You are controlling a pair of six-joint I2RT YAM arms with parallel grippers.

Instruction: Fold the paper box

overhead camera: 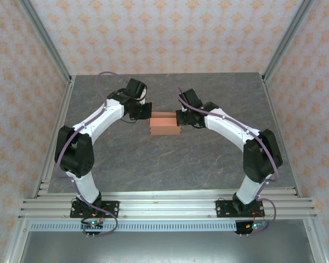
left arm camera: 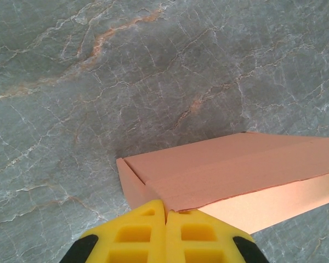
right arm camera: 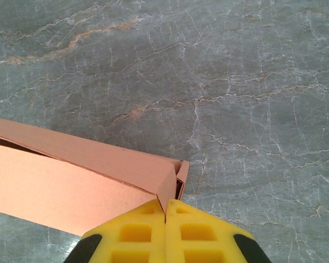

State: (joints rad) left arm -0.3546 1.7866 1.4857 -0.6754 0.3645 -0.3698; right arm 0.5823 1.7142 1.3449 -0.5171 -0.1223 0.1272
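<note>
The box (overhead camera: 164,126) looked light and squashy. The left gripper (left arm camera: 165,208) and right gripper (right arm camera: 165,208) were squeezed shut at its ends. Folded edges seemed safest to hold.

A grey, marble-veined surface (overhead camera: 170,164) spreads across the middle of the overhead frame. Cream walls (overhead camera: 170,33) with a repeating orange floral pattern enclose it at top, left and right. Silver metal rails (overhead camera: 170,204) cross the lower part.

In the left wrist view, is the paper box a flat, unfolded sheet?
No, the paper box stands as a formed box with upright side walls.
</note>
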